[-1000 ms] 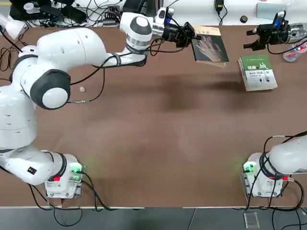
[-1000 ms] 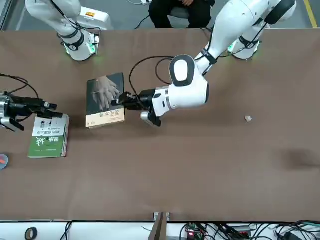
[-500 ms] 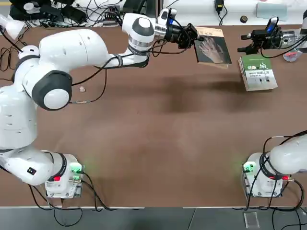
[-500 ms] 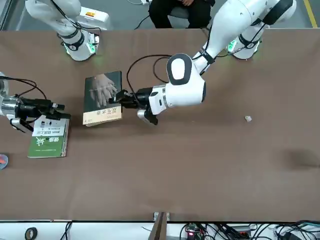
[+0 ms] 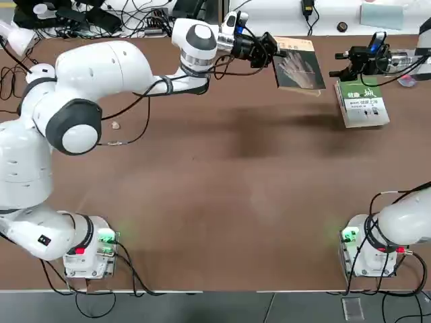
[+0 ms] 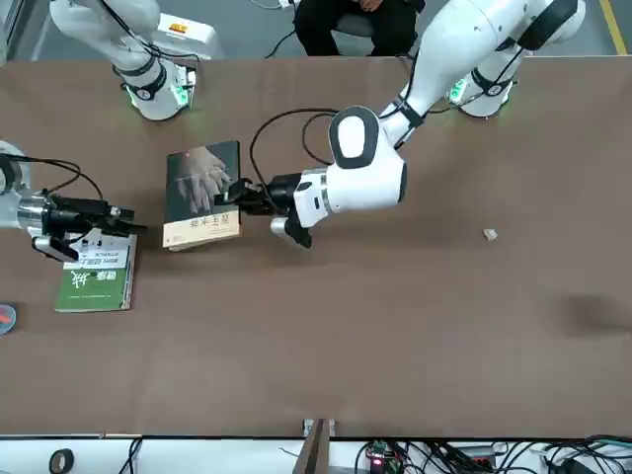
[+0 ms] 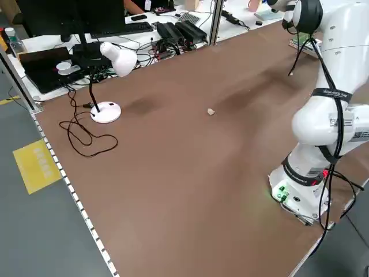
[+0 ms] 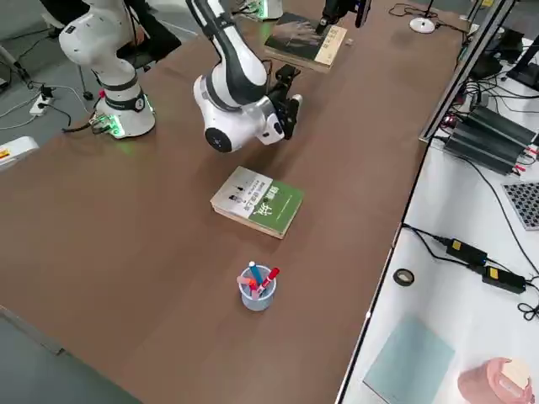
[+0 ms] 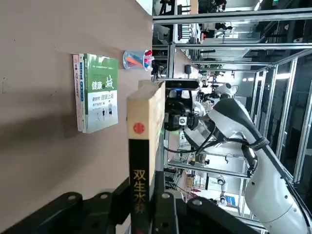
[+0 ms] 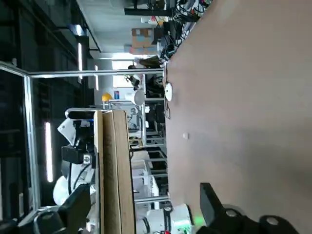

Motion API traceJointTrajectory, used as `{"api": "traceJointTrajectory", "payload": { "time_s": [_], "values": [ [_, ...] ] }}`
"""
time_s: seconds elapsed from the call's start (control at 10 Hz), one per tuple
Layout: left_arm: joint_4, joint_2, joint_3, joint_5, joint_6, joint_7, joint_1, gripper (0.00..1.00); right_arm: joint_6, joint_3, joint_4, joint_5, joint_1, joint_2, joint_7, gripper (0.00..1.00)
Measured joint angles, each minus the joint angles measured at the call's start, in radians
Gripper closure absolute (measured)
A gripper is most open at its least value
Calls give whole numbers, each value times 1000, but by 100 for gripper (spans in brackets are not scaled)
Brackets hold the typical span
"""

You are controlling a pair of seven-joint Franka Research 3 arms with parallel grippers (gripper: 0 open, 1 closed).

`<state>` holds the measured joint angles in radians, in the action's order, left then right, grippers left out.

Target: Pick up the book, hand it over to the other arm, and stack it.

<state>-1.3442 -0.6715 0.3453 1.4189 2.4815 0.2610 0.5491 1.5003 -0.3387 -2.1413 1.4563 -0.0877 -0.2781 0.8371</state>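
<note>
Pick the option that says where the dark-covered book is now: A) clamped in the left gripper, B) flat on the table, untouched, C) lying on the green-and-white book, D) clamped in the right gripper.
A: the left gripper is shut on the book at its edge, while the open right gripper has not reached it.

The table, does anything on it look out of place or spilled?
One small pale scrap lies alone on the table, near the left arm's side. Otherwise nothing stands out: the green-and-white book lies flat and the pen cup stands upright.
</note>
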Motion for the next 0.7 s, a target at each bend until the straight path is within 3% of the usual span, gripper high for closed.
{"api": "traceJointTrajectory", "payload": {
  "time_s": [0.7],
  "values": [
    [2,-1,0,0,0,0,1,81,-22,-1,0,53,-31,32,-117,1]
  ]
}}
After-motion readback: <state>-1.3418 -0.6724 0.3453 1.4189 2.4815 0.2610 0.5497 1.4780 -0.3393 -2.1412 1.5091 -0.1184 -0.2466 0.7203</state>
